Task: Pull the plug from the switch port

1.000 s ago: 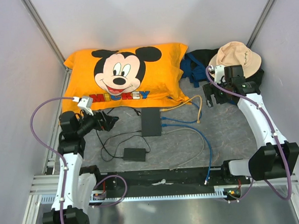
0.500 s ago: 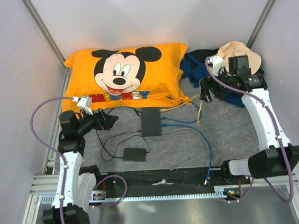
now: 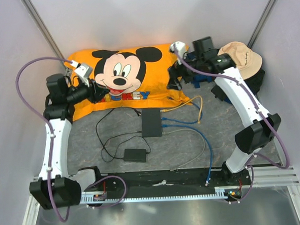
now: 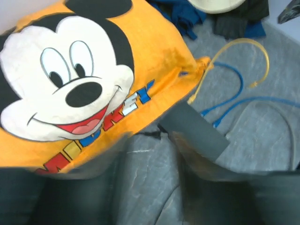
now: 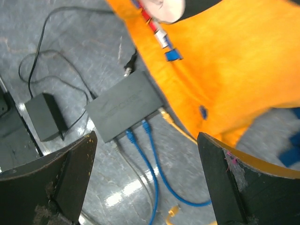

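Nothing of the pull has been done yet.

At the near edge of the bench (image 3: 226, 139) sit only the arm bases and the loose end of a blue cable (image 3: 207, 181). A little farther in, left of centre, lies the power brick (image 3: 135, 154) with its thin black lead curling around it.

At mid-bench sits the black switch (image 3: 151, 122), with four cables entering the row of sockets on its right-hand edge. Nearest is the white-grey cable (image 3: 183, 131), then two blue ones, and farthest along the row is the yellow-orange cable (image 3: 200, 106). The plug (image 5: 163, 113) looks fully seated in the switch port (image 3: 161, 111), close beside the corner of the orange pillow (image 3: 154, 87). The free end of that cable loops back onto the bench, right of the switch.

Both arms are beyond the switch, toward the far edge, and neither touches cable or box. The right tool (image 5: 146, 139) hangs over the pillow's right end with its fingers (image 5: 70, 178) spread wide and nothing between them, and its camera looks down on the switch and plug. The left tool (image 3: 97, 91) hovers over the pillow's left part, and its wrist view shows the fingers close together, nearly shut. A hat (image 3: 242, 57) lies in the far right corner.

The approach, the grip on the plug and the pull itself all remain.
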You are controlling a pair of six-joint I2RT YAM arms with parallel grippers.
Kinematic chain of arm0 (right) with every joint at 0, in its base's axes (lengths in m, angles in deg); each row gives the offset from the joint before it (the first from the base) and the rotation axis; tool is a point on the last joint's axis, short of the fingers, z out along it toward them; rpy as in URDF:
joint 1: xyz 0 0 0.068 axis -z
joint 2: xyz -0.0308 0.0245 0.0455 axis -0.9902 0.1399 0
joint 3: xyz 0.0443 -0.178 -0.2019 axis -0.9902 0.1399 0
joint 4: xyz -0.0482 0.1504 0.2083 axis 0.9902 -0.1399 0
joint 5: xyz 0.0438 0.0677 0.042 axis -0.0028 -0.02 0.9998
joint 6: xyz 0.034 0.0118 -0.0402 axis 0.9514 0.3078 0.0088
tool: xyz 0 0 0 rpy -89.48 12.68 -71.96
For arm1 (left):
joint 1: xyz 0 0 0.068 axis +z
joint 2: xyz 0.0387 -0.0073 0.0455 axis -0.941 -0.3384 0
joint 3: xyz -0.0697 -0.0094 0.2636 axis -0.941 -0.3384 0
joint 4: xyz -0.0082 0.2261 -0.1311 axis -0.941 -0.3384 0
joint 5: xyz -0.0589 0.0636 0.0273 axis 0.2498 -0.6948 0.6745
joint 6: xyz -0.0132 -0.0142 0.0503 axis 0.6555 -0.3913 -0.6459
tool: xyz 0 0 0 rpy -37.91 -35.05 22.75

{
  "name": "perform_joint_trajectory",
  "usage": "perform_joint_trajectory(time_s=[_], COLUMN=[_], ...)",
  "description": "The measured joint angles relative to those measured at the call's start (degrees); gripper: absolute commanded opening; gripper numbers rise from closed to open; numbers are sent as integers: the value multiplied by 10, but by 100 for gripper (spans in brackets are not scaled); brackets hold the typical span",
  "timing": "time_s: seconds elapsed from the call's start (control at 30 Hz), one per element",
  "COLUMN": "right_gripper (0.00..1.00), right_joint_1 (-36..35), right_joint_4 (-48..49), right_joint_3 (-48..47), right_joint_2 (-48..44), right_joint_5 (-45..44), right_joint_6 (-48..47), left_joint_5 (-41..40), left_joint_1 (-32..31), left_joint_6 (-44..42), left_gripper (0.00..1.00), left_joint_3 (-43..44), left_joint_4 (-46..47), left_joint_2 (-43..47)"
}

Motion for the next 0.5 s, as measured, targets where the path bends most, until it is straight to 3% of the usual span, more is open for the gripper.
perform_joint_trajectory(time_s=[0.17,0.5], right_gripper=[98,98], right_joint_1=[-51,-45], right_joint_4=[24,22], right_joint_3=[64,112], right_joint_2=[19,91], right_joint_5=[-51,-65], right_joint_6=[28,36], left_joint_5=[9,-38], left_joint_1=[-89,-263], left_joint_6=[6,-41], left_gripper=[2,2], left_joint_3=[15,-28], left_joint_4=[-28,-77], left_joint_2=[-44,-102])
